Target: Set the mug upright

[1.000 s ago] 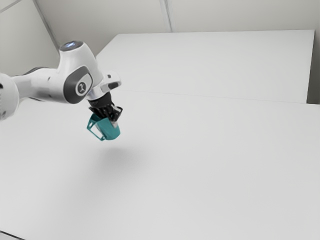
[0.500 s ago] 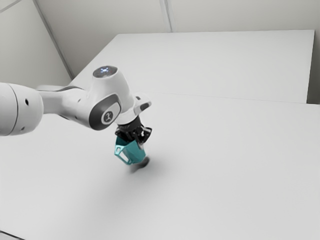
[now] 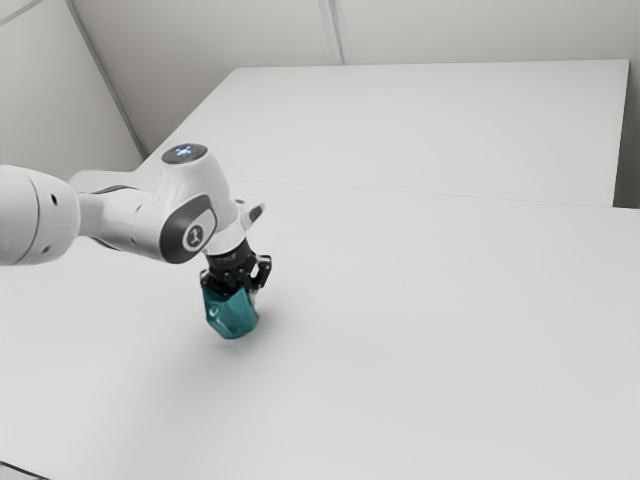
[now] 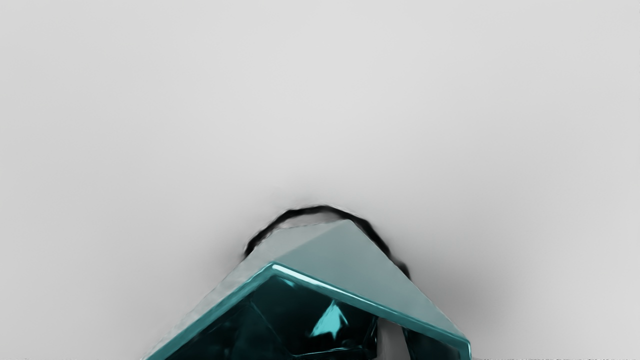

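The teal faceted mug (image 3: 230, 314) hangs below my gripper (image 3: 238, 282) in the exterior view, low over the table, leaning a little, its mouth toward my hand. Whether its base touches the table I cannot tell. In the wrist view the open mouth and outer wall of the mug (image 4: 350, 270) face the camera. One grey finger (image 4: 392, 340) of my gripper reaches inside the rim; the other is hidden. The grip holds at the mug's wall. Its handle is not clearly visible.
The white table (image 3: 440, 330) spreads around the mug, with another white surface (image 3: 420, 130) beyond it. A thin dark arc (image 4: 320, 207) curves around the mug's far side in the wrist view. Pale walls stand behind.
My hand came down with the mug and toward the exterior view's right, then went back somewhat left. The mug has turned, and its handle no longer stands out at the left.
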